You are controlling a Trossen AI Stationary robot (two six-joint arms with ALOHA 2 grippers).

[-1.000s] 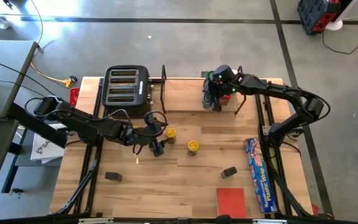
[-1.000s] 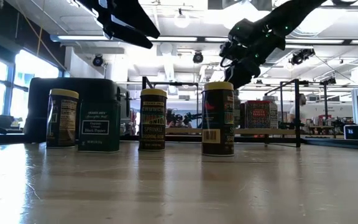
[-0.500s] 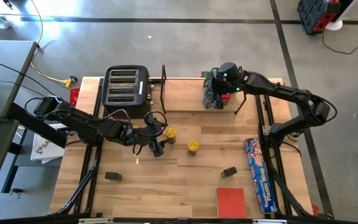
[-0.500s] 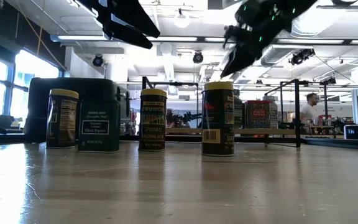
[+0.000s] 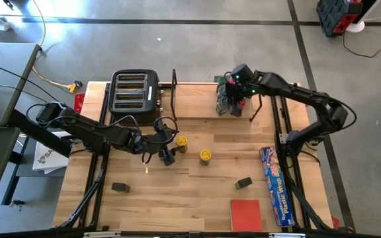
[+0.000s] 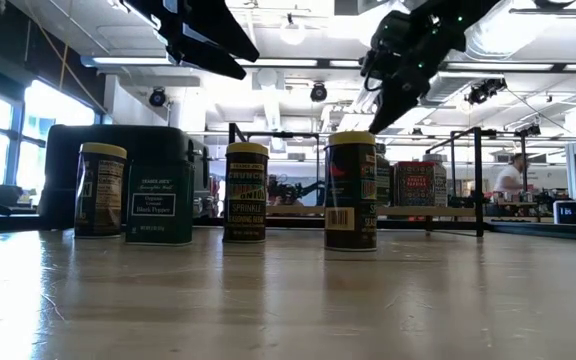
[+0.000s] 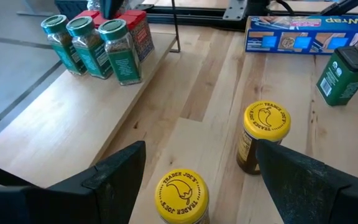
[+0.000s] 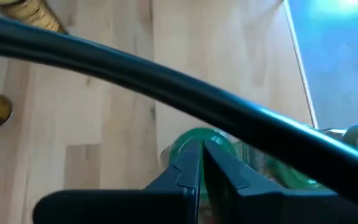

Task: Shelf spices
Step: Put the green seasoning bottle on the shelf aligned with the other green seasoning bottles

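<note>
The shelf (image 5: 200, 100) stands at the table's far side, right of the toaster. On its board stand several green-lidded spice jars (image 7: 95, 45) and a red tin (image 7: 140, 32). My right gripper (image 5: 230, 100) hovers shut just above those jars, one green lid (image 8: 191, 138) showing behind its fingertips (image 8: 202, 155). My left gripper (image 7: 199, 149) hangs open over a yellow-lidded jar (image 7: 182, 191) that stands on the table, a finger on either side of it and apart from it. A second yellow-lidded jar (image 7: 265, 134) stands close by.
A black toaster (image 5: 135, 92) stands left of the shelf. A blue plastic-wrap box (image 5: 276, 185) lies along the right edge, a flat red square (image 5: 245, 215) near the front. A green tin (image 7: 344, 74) and a dark tin (image 5: 120, 188) stand on the near half.
My right gripper has risen from the jars on the shelf, tipped a little, and shut its fingers with nothing between them. The jars stay standing on the board.
</note>
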